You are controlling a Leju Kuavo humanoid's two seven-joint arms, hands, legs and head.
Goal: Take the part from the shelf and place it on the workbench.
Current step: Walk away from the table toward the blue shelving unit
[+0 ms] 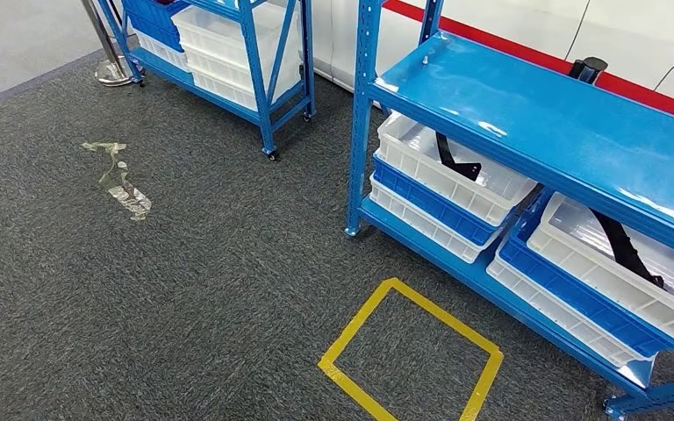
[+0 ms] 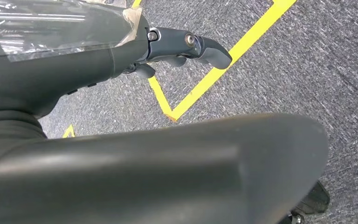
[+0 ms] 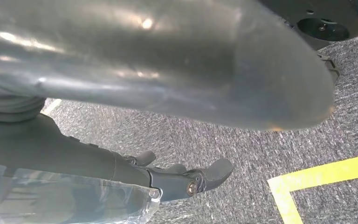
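A blue shelf rack (image 1: 544, 114) stands at the right in the head view. On its lower level sit stacked white bins (image 1: 421, 167), and a long black part (image 1: 456, 158) lies in the left one. A second black part (image 1: 623, 241) lies in the right bin (image 1: 632, 281). My left hand (image 2: 182, 49) hangs over the carpet with its fingers loosely stretched out and nothing in them. My right hand (image 3: 186, 177) hangs the same way, fingers out and holding nothing.
A yellow tape square (image 1: 408, 355) marks the grey carpet in front of the rack. A second blue rack (image 1: 254, 53) with white and blue bins stands at the back left, beside a metal post base (image 1: 114, 70). Crumpled clear film (image 1: 118, 180) lies on the floor at the left.
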